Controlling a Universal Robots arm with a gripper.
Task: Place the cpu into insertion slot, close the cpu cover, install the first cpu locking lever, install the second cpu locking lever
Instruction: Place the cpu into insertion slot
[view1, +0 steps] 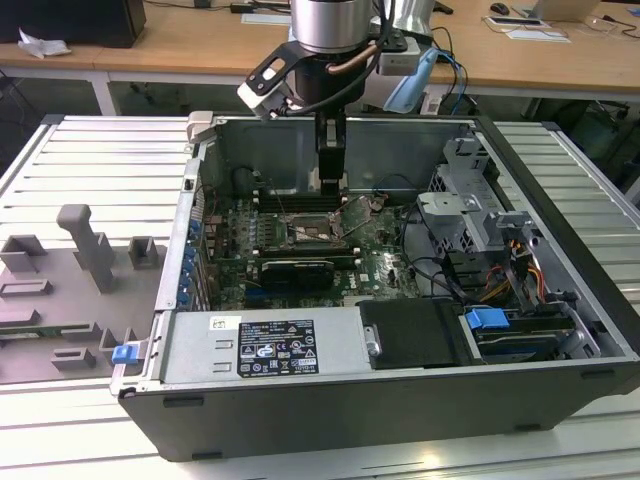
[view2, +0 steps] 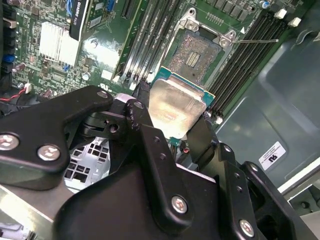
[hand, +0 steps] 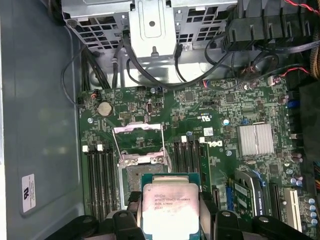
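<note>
The cpu (hand: 169, 209) is seen clamped between the two black fingers of the gripper (hand: 170, 222), which are pressed against two of its opposite edges. In both wrist views it is shown as a small flat square: a dull silver-grey metal top with a stepped border, faint dark print on its face, and a thin green rim exposed around the metal. In the second wrist view the cpu (view2: 176, 106) is lit unevenly, so that part of its top is washed pale while the rest reads as matte grey, and one finger (view2: 141, 97) is seen lying against its edge. The chip is held roughly level above the green motherboard (hand: 225, 107) inside the open computer case (view1: 560, 250), just beside the insertion slot (view2: 196, 50) and not seated in it. The slot's dark, pin-covered centre is left uncovered, and its silver metal rim is visible around it. In the first wrist view the cpu cover (hand: 141, 159) is seen swung open beyond the insertion slot (hand: 131, 181), its square window showing the board behind. Long black memory slots (hand: 100, 170) are ranged beside the socket. In the exterior view the gripper (view1: 330, 180) is lowered into the case over the board.
</note>
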